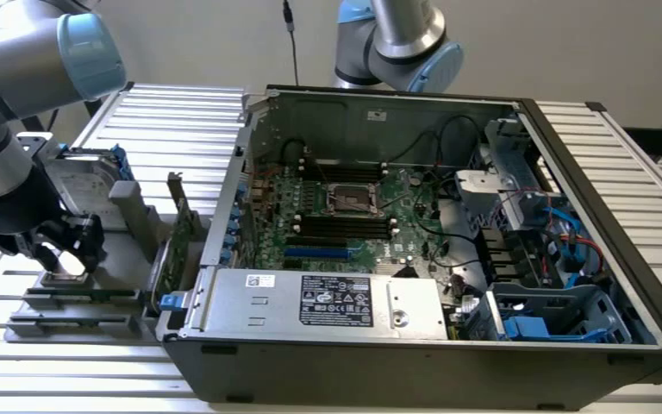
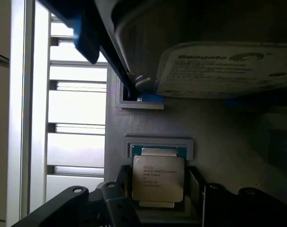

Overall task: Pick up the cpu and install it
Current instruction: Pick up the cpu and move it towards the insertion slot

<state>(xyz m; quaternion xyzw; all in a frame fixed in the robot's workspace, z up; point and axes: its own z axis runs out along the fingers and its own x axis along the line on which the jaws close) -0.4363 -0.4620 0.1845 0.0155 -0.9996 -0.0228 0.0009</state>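
The cpu (image 2: 158,182), a small square chip with a dull silver top, lies flat in a recess of a grey holder (image 2: 219,137). My gripper (image 2: 158,194) is open and lowered over it, with one dark finger (image 2: 122,189) on each side of the chip and a small gap to each edge. In the exterior view the gripper (image 1: 65,254) is at the left, down on the holder (image 1: 78,297), and the cpu (image 1: 69,261) shows pale between the fingers. The empty cpu socket (image 1: 352,200) sits in the middle of the motherboard inside the open computer case (image 1: 607,285).
A silver hard drive (image 1: 78,185) with blue rails stands upright in the holder just behind the gripper, close over the cpu (image 2: 228,71). A green circuit card (image 1: 176,233) stands on edge between holder and case. A second arm (image 1: 395,43) hangs behind the case.
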